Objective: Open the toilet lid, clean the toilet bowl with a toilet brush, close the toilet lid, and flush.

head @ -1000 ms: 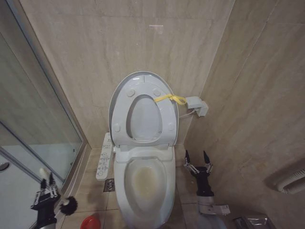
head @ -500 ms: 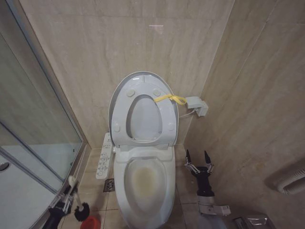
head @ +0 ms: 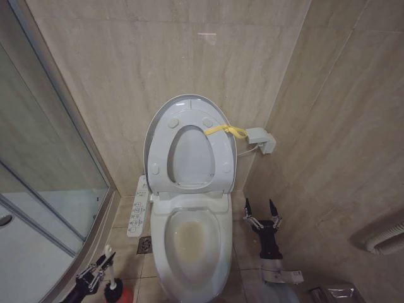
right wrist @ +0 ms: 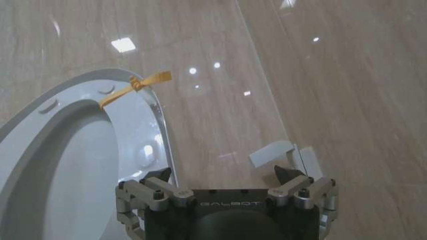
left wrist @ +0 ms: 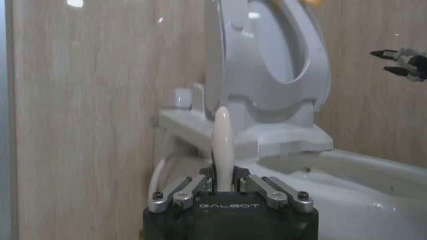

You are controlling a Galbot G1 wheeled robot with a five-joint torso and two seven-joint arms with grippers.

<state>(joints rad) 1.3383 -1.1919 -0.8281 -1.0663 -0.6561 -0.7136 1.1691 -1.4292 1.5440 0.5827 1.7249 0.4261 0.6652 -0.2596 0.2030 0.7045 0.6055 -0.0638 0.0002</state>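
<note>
The toilet brush is pinched by the left gripper, its head lowered over the red cup; the right gripper is held spread beside the toilet bowl; the toilet lid is raised.

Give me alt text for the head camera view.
A white ceramic toilet bowl stands with its glossy white oval lid raised against the beige wall. The left gripper holds a white-handled toilet brush over a red cup; the right gripper hovers open beside the bowl.
</note>
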